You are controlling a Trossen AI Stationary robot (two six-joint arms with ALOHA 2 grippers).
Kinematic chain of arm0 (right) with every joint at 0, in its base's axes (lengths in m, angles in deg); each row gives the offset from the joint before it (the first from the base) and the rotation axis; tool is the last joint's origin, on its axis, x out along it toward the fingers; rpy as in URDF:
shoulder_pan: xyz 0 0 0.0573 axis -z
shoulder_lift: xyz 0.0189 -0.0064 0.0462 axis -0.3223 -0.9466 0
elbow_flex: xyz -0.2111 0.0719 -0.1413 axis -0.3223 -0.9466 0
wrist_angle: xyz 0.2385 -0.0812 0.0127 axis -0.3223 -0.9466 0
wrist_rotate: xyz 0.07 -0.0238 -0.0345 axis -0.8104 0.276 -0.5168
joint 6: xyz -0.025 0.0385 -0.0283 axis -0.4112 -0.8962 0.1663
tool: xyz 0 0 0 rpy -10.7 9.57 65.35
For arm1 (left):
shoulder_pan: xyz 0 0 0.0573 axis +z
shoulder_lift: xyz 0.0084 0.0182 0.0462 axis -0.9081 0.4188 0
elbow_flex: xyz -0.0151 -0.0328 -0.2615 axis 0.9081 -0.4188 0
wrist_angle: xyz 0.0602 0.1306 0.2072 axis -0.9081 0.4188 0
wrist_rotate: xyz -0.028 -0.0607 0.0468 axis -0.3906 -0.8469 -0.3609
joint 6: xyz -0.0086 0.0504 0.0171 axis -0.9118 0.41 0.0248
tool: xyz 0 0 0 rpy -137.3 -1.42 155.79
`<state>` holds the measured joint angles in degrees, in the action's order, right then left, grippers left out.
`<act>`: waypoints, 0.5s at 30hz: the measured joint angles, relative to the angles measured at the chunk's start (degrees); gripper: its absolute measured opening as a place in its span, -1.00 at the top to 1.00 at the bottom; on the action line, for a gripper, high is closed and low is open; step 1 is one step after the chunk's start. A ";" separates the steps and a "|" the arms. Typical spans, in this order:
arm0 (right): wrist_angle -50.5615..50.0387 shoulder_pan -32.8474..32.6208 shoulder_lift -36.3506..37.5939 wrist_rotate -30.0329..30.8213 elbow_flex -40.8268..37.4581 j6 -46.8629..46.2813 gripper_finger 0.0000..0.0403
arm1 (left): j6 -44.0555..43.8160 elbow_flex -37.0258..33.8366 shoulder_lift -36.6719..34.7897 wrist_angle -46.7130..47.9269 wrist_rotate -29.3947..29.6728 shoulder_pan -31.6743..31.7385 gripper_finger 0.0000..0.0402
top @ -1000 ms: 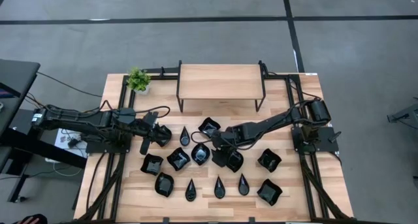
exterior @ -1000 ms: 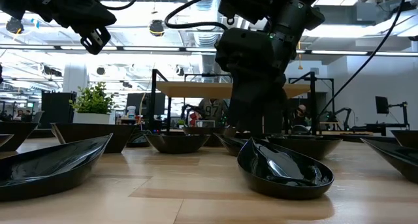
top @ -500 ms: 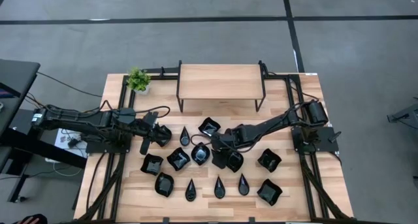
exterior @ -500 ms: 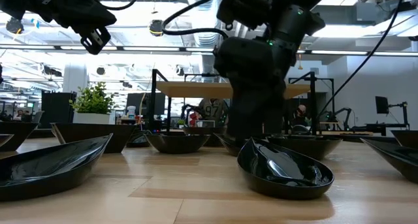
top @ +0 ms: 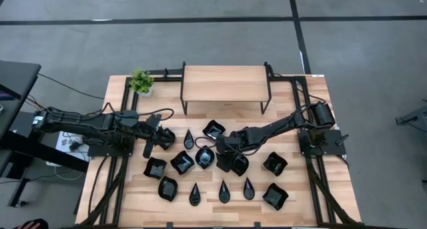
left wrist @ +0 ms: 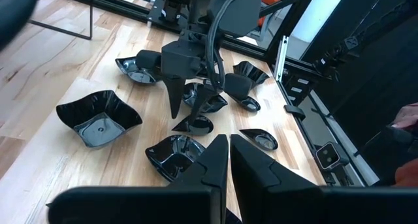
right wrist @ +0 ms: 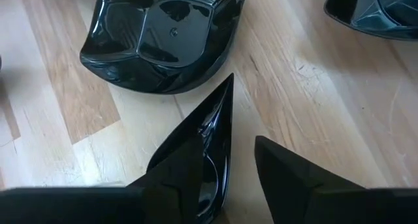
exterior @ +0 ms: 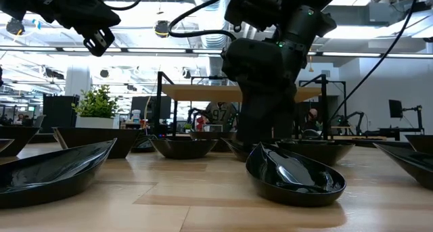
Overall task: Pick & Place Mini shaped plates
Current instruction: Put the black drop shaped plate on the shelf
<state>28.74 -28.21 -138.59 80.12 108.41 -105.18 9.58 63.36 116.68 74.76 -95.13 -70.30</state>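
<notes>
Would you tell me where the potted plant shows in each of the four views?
High view: plant at upper left, left of the shelf.
Low view: plant in the left background, again left of the shelf.
Left wrist view: not in it.
Right wrist view: not in it.

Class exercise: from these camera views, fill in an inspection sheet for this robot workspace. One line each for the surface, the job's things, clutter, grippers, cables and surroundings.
Surface: wooden table, with a raised wooden shelf at its back edge.
Job's things: many mini shaped plates spread across the table's front half, none on the shelf.
Clutter: small potted plant at the back left corner.
Grippers: left gripper shut, raised above the table; right gripper low at the table, jaws at the side rim of a teardrop plate.
Cables: black cables along the table's left side.
Surroundings: grey floor; a lab room behind.
</notes>
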 joint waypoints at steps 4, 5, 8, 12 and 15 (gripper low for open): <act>0.02 0.00 0.00 0.00 0.00 0.00 0.52 | 0.00 -0.01 0.01 0.00 0.00 0.00 0.91; 0.01 0.00 0.00 0.00 0.00 -0.01 0.56 | 0.00 -0.01 0.01 0.00 0.00 0.00 0.90; 0.00 0.00 0.00 -0.20 0.00 -0.20 0.66 | 0.00 -0.01 0.01 0.00 0.00 0.00 0.91; 0.00 0.00 0.00 -0.22 0.00 -0.16 0.79 | 0.00 -0.01 0.01 0.00 0.00 0.00 0.90; -0.12 0.00 0.00 -0.20 0.00 -0.18 0.91 | 0.00 0.01 0.00 0.00 0.00 0.00 0.90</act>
<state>28.63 -28.21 -138.59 79.92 108.41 -105.36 9.58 63.37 116.69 74.76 -95.13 -70.30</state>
